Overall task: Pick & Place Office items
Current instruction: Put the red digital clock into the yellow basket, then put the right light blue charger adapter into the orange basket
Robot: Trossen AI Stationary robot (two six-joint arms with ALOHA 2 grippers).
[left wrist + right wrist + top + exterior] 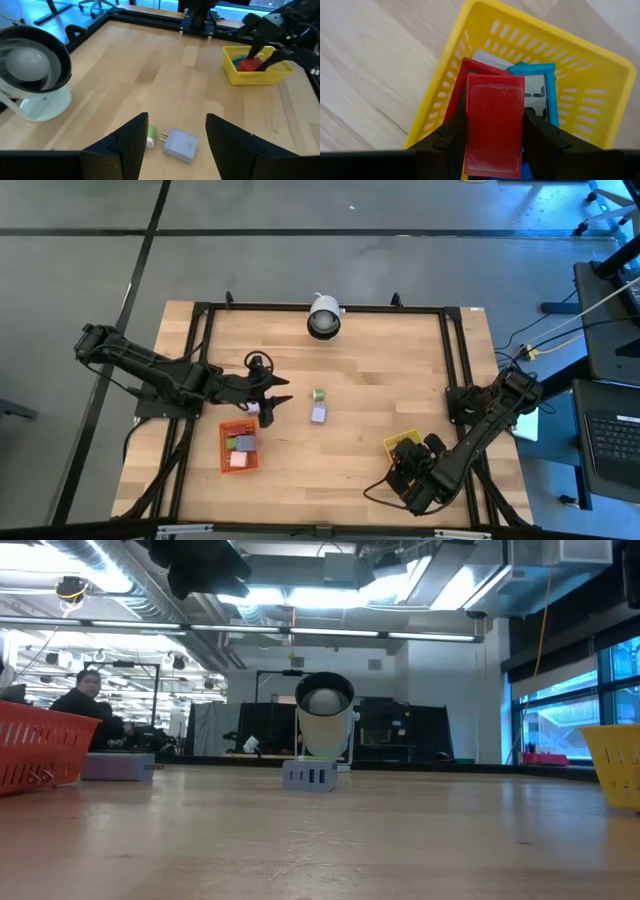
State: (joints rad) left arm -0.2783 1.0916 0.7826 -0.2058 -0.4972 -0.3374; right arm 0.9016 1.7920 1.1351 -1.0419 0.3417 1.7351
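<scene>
A lilac plug-like piece (181, 145) and a small green piece (151, 136) lie flat on the table's middle, side by side (319, 414). My left gripper (177, 117) hovers open just left of them, its fingers pointing toward them, with nothing between. At the near right, my right gripper (494, 135) is opening around a red block (494, 125) over the yellow tray (600, 65). That tray holds another red piece (465, 70) and a teal-framed piece (540, 87). The orange tray (238, 445) at the near left holds several pieces. My right gripper is letting go of the red block, one finger at each of its two long sides (470, 125). The fingers come steeply from above and lie along the block. The block hangs over the pieces inside the yellow tray; whether it touches them I cannot tell.
A white round lamp on a stand (323, 317) sits at the table's far middle. A black frame (330, 307) runs round the table's edges. Bare wood lies between the two trays. A person (85, 700) sits in the room behind.
</scene>
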